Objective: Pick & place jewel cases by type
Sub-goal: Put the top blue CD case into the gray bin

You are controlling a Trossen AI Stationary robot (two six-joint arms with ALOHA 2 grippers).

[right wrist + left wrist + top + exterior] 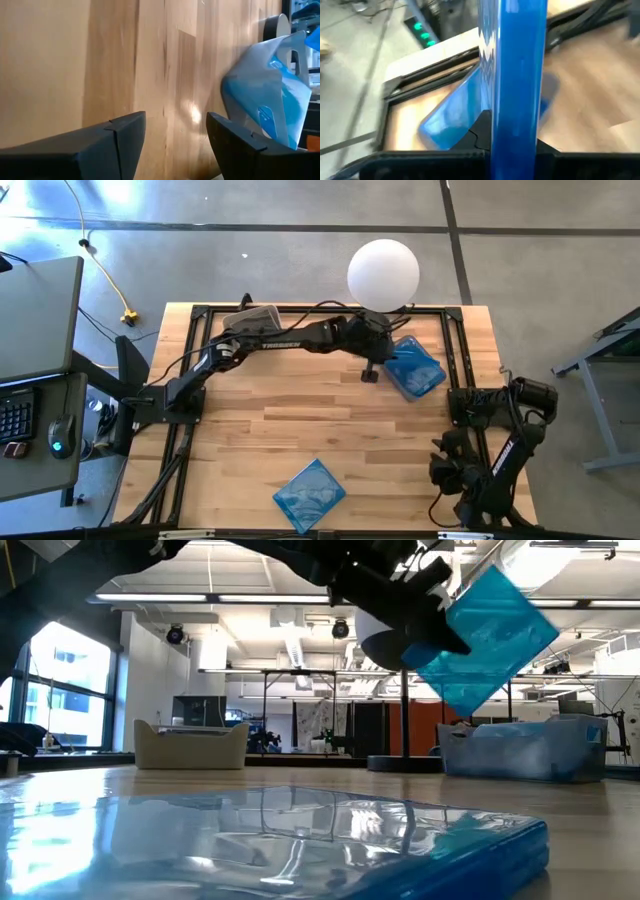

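Both arms are showing as dark, nearly black jointed links: the left arm (270, 340) is carrying white lettering along its long link and black cables trailing from its base, with a pale grey box-like piece sitting near its shoulder. The right arm (495, 455) is showing chunky black joint housings and white lettering on one link. The right gripper (175, 145) is showing two matte black, wedge-shaped fingers with bevelled edges, and the left gripper (512, 145) is showing flat black finger blocks with angular corners.
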